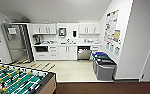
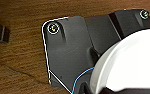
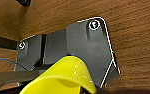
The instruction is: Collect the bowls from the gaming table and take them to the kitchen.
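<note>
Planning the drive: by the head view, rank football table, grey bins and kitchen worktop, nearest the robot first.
1. Football table, lower left, nearest.
2. Grey bins, right, by the wall.
3. Kitchen worktop, back wall, farthest.

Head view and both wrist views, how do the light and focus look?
Head view: even, bright light on the white kitchen, walls bowed by the wide lens. Left wrist view: round white bowl looms soft-edged. Right wrist view: small glare streaks on the round yellow bowl.

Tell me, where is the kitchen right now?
The kitchen is straight ahead in the head view, across the pale floor, with grey bins to its right.
</note>
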`<state>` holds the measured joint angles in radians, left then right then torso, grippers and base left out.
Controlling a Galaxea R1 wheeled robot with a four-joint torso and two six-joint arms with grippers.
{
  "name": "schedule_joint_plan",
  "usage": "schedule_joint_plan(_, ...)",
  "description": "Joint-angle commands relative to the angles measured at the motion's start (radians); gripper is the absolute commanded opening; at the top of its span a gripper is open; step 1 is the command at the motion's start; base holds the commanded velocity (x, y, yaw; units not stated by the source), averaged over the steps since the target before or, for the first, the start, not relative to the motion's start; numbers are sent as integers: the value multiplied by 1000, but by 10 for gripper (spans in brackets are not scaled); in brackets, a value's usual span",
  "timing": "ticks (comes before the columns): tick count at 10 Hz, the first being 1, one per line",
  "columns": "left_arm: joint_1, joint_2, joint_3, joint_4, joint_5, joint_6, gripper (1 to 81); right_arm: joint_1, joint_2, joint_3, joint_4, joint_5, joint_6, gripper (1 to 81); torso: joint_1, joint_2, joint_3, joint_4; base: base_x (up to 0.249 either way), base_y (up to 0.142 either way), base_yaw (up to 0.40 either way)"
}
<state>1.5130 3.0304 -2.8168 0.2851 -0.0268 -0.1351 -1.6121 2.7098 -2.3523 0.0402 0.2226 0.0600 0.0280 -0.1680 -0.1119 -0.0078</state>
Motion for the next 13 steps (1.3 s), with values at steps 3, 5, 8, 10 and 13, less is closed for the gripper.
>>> schedule_joint_plan(3,-53,1,-1,6,39,0,10,45,-26,6,-11,-38,-2,10,0,0,0,0,194,0,0)
schedule_joint_plan(5,-53,-1,7,6,39,0,10,45,-26,6,-11,-38,-2,10,0,0,0,0,194,0,0)
schedule_joint_plan(8,-53,-5,7,6,39,0,10,47,-23,4,-11,-38,-2,10,0,0,0,0,194,0,0)
schedule_joint_plan(10,-53,-10,7,6,41,0,10,47,-23,4,-11,-40,-2,10,0,0,0,0,194,0,0)
schedule_joint_plan(13,-53,-8,7,6,39,0,10,47,-25,4,-11,-42,-2,10,0,0,0,0,194,0,0)
